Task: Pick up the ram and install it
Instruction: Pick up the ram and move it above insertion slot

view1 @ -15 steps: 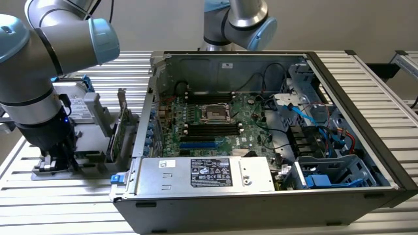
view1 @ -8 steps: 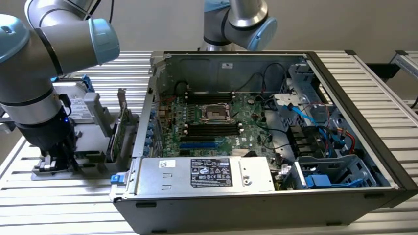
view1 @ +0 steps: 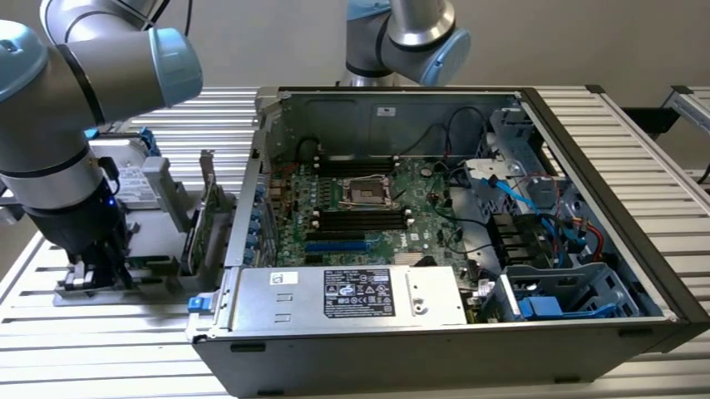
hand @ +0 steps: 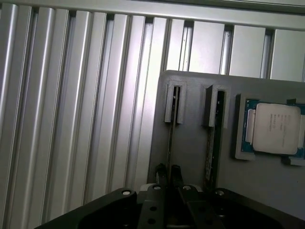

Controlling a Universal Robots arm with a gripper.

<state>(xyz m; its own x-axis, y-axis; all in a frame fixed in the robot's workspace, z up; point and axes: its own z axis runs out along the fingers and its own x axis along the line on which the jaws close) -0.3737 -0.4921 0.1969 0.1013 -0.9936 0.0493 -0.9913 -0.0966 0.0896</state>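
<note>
Ram (hand: 170,138): stands on edge in the holder (hand: 190,143), along the holder's outer edge. Its long axis runs straight out from the gripper (hand: 169,171) to the end clip (hand: 174,102). The jaws are narrow, one finger on each flat face, apparently pinching the thin board (a second stick (hand: 213,143) stands parallel, nearer the CPU (hand: 276,128)).
</note>
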